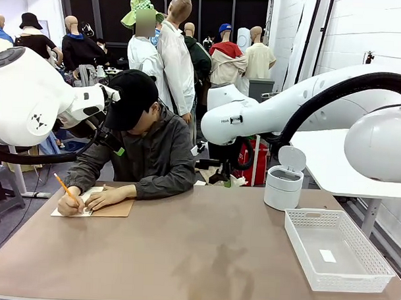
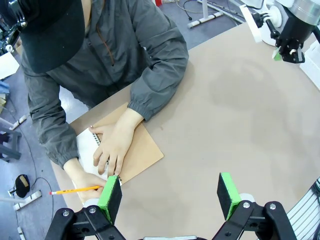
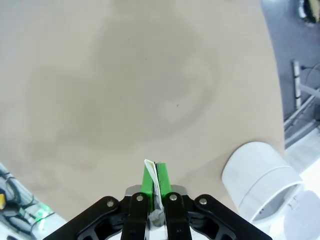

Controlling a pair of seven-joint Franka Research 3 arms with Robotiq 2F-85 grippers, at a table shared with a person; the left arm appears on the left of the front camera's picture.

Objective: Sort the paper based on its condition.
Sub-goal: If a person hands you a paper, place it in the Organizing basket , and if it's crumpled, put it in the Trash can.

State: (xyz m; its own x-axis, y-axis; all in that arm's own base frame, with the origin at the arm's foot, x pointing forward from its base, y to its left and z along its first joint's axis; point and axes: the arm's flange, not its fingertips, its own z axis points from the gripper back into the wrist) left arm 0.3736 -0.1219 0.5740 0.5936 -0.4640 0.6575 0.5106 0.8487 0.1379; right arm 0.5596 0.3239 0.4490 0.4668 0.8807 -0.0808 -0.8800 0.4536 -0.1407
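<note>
Left jaws [image 2: 169,197] are observed open above the counter [image 2: 240,115], with the green pads [image 2: 110,196] standing wide apart and nothing between them. They are held over the counter edge nearest the person's hands.

Right jaws [image 3: 155,172] are found closed. A thin white strip [image 3: 148,164], paper by its look, is pinched between the green pads, and its curled top edge is seen just above them. These jaws are held above bare counter, with a white lidded bin [image 3: 265,185] near at one side.

At the far side, a notepad [image 2: 145,150] with a brown backing is laid flat on the counter. Its white page [image 2: 86,150] is pressed down by one hand [image 2: 114,147] of the person, and a yellow pencil [image 2: 75,190] is held in the other hand [image 2: 87,182] at the page's edge.

A white mesh basket [image 1: 296,232] is placed on the counter at the robot's right. One small white piece [image 1: 327,256] is seen lying flat on its floor; whether it is paper cannot be told. The bin, with its lid raised, is stood just beyond the basket.
</note>
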